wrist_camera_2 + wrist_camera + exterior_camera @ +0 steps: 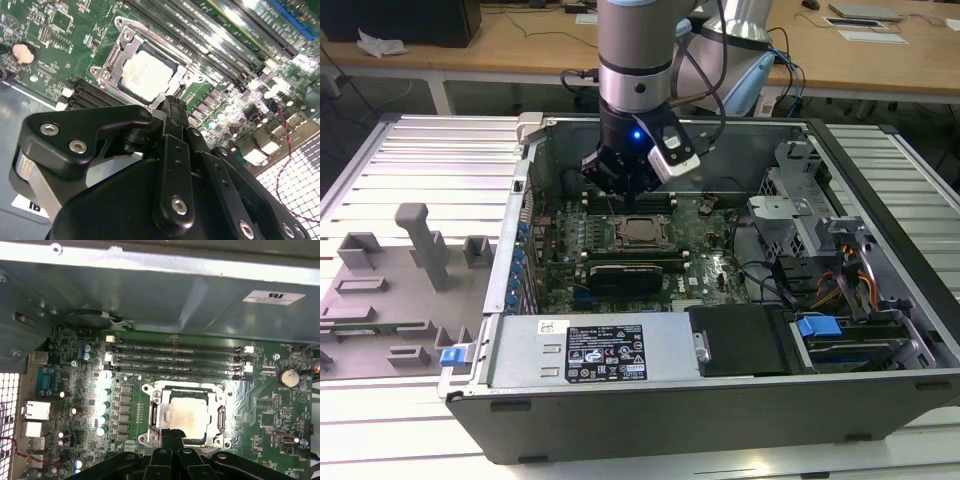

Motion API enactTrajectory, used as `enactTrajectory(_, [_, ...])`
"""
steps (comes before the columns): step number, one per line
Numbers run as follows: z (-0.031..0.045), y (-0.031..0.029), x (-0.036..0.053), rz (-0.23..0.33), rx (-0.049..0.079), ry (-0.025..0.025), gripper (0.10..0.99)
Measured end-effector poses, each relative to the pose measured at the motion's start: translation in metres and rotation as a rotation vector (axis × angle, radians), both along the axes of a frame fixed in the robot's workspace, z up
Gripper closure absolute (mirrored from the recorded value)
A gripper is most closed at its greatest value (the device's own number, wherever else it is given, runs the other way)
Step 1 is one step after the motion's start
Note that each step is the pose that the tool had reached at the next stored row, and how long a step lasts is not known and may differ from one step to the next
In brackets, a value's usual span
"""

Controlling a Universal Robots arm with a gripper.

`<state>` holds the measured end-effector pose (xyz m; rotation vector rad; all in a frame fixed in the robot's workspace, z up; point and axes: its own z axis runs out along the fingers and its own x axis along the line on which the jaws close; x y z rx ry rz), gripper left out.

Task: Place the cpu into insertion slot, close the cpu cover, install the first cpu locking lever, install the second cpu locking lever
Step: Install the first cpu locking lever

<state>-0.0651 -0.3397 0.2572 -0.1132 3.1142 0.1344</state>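
Note:
The cpu point(642, 231) point(147, 75) point(187, 415), a dull silver square, lies in the insertion slot point(148, 438) on the green motherboard point(715, 265). The silver cpu cover point(114, 65) point(155, 412) lies flat around it as a frame, with the chip showing through its window. A thin metal rod point(160, 45) runs along one side of the frame. My gripper point(623, 193) point(170, 106) point(172, 436) hangs just above the socket's edge. Its black fingers are pressed together with nothing between them.
Long black memory slots point(175, 357) run beside the socket, below the case wall point(175, 295). The power supply point(610, 350), a drive cage point(800, 200) and cables point(840, 285) crowd the case. A grey fixture tray point(400, 280) lies at the exterior view's left.

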Motion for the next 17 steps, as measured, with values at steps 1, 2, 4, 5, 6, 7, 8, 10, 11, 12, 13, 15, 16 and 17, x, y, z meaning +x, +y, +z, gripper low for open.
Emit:
enactTrajectory(1, [0.0001,0.0001,0.0,0.0,0.001,-0.0003,0.98])
enactTrajectory(2, [0.0007,0.0,0.0,0.0,0.001,-0.0002,0.98])
enactTrajectory(4, [0.0036,0.0,0.0,0.0,0.001,-0.0003,0.98])
enactTrajectory(5, [0.0054,0.0,0.0,0.0,0.001,-0.0003,0.98])
enactTrajectory(6, [0.0068,0.0,0.0,0.0,0.001,-0.0004,0.98])
enactTrajectory(7, [0.0072,0.0,0.0,0.0,0.001,-0.0004,0.98])
enactTrajectory(8, [0.0071,0.0,-0.0001,0.0,0.001,-0.0005,0.98])
enactTrajectory(10, [0.0072,0.0,-0.0016,0.0,0.001,-0.0008,0.98])
enactTrajectory(11, [0.0073,0.0,-0.0031,0.0,0.001,-0.0012,0.98])
enactTrajectory(12, [0.0073,0.0001,-0.0063,0.0,0.001,-0.0024,0.98])
enactTrajectory(13, [0.0073,0.0002,-0.0103,0.0,0.001,-0.004,0.98])
enactTrajectory(15, [0.0072,0.0004,-0.0153,0.0,0.001,-0.0057,0.98])
enactTrajectory(16, [0.0072,0.0005,-0.0182,0.0,0.001,-0.0066,0.98])
enactTrajectory(17, [0.0072,0.0006,-0.0206,0.0,0.001,-0.0073,0.98])
